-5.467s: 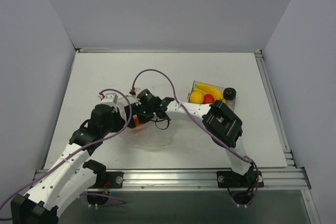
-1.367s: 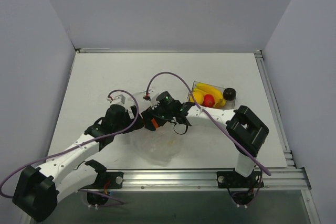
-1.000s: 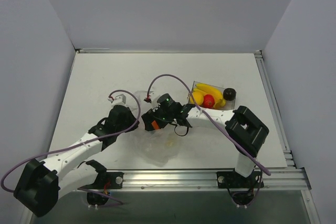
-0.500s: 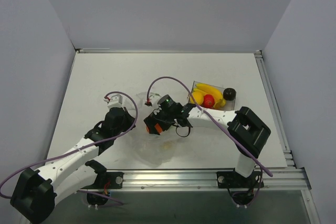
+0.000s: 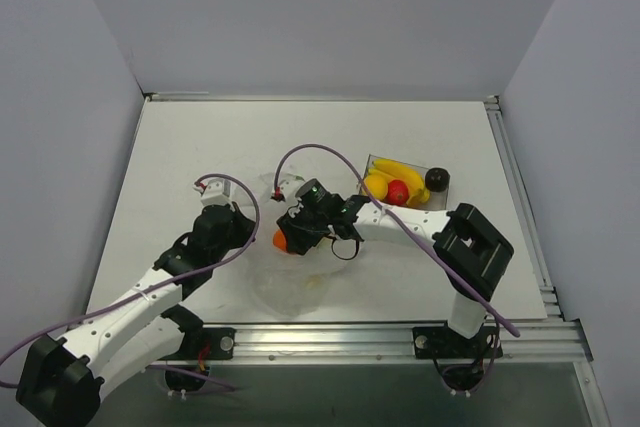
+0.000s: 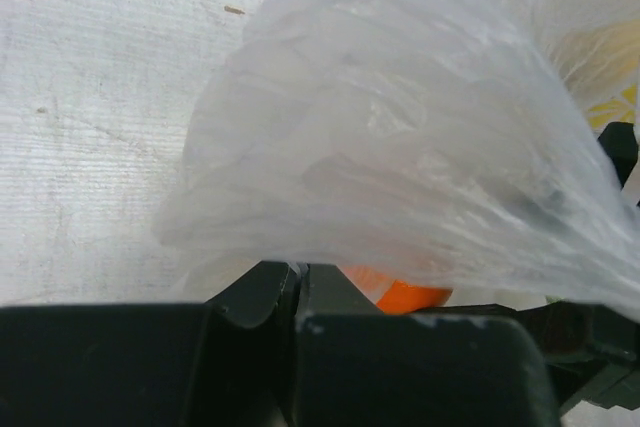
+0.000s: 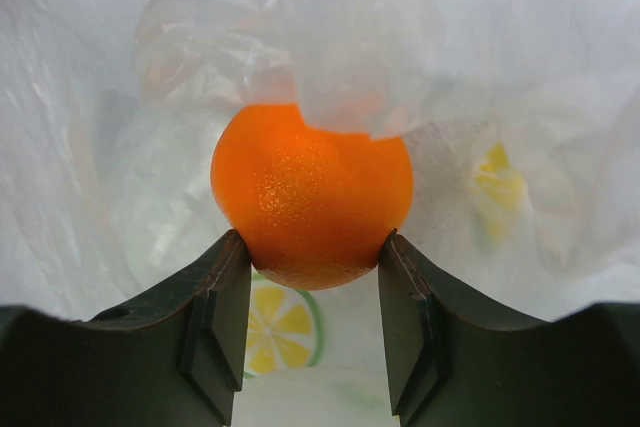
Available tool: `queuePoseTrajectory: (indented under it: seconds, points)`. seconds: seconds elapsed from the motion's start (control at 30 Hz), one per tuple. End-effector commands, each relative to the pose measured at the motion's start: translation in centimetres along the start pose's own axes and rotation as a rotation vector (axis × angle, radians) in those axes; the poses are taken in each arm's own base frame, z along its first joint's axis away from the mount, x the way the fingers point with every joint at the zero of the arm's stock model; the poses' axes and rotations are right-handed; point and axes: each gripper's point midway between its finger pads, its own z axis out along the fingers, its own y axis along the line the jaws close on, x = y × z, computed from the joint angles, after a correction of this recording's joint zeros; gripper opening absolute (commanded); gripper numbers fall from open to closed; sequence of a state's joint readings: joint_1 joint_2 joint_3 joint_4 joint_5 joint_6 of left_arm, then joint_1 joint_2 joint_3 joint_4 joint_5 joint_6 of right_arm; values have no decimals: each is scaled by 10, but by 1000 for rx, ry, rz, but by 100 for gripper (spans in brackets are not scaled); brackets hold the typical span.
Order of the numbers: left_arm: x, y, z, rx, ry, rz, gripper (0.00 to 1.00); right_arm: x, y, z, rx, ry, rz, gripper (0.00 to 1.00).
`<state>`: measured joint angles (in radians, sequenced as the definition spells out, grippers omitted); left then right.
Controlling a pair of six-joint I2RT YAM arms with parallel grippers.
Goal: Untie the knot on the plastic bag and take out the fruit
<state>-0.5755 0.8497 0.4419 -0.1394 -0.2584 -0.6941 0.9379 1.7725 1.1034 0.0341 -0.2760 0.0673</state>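
One orange ball point(image 7: 312, 187) is pinched in the right gripper point(image 7: 312, 252) jaws inside the lemon-slice-printed plastic bag point(image 7: 520, 67). The left gripper point(image 6: 297, 282) jaws are pressed together on bag film. Four fruits point(image 5: 400, 171) lie at the clear box point(image 5: 369, 159).

Top external: fixed high above and behind the arm bases, looking down and forward across the whole worktop point(image 5: 180, 147) to the far wall. Left wrist: low, very close behind the left fingers point(image 6: 255, 292), facing the plastic bag point(image 6: 400, 147). Right wrist: close up inside the bag, aimed between the right fingers point(image 7: 215, 337) at the orange ball point(image 7: 312, 192). Shared by all three: bag and ball.
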Motion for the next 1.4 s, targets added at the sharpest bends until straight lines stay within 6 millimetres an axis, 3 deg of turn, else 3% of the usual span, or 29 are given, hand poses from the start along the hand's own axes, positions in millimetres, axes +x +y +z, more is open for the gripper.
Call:
queuePoseTrajectory:
  seconds: [0.0, 0.33, 0.63, 0.8, 0.9, 0.97, 1.03, 1.07, 1.13, 1.17, 1.37]
  points:
    - [-34, -16, -10, 31, -84, 39, 0, -22, 5, -25, 12, -64, -16, 15]
    - [-69, -8, -27, -54, -162, 149, 0, -71, 17, -77, -7, -268, 12, 6]
    - [-84, 5, -30, -140, -191, 198, 0, -102, 27, -121, -49, -424, 28, 4]
    - [-87, 24, -25, -214, -144, 207, 0, -111, 15, -153, -11, -500, 42, 3]
    - [-85, 32, -24, -227, -132, 212, 0, -102, -15, -177, 108, -516, 64, 3]
    - [-83, 34, -24, -227, -130, 214, 0, -88, -50, -186, 245, -498, 106, 3]
    - [-76, 37, -23, -224, -120, 208, 0, -69, -76, -193, 336, -468, 158, 3]
    - [-73, 37, -23, -217, -121, 197, 0, -58, -103, -202, 430, -460, 211, 3]
    - [-69, 34, -22, -193, -110, 189, 0, -37, -131, -210, 527, -440, 286, 2]
    - [-69, 32, -22, -183, -109, 190, 0, -24, -155, -220, 592, -431, 349, 2]
    - [-72, 29, -25, -156, -130, 192, 0, 19, -213, -232, 738, -393, 562, 3]
